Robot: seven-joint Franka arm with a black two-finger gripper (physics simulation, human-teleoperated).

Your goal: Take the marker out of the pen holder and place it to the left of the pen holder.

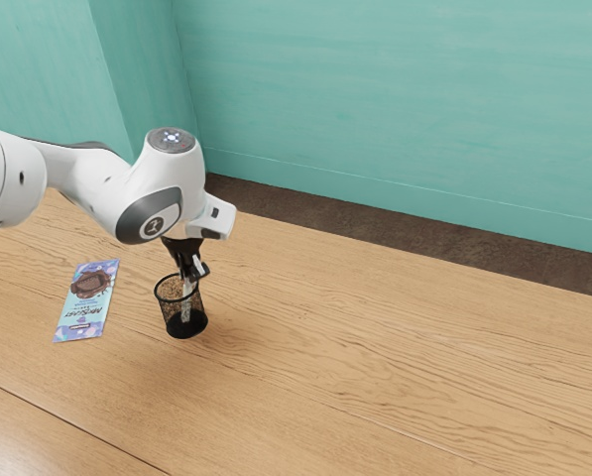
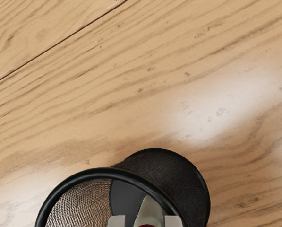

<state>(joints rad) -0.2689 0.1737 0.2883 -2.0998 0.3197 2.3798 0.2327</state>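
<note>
gripper point(image 1: 196, 272) is right over the pen holder point(image 1: 183, 326), tips just above/at its rim in the ext. view. fingers are mostly closed, only a narrow gap btwn them, w/ the marker point(image 1: 186, 308) in that gap; afaict they're pinching it, tho the wrist view cuts off low, so contact on both sides is hard to confirm. marker's lower part is inside the holder, roughly upright, pale & visible thru the mesh. so it's not out on the table point(image 1: 375, 347) yet. wrist view has its pale tapered end down in the holder's mouth, btwn the 2 light finger pads point(image 2: 173, 221), plus a bit of red near the pads.

holder is black mesh w/ a thick round rim, standing upright on the wood table. choc bar pkt point(image 1: 87, 299) lies flat on the table toward the ext. view's left of the holder, near it but not touching, printed side up, brown pic on a light blue/purple wrapper. arm point(image 1: 82, 177) comes in from the ext. view's left, hand angled down. teal wall point(image 1: 395, 99) behind.
</note>
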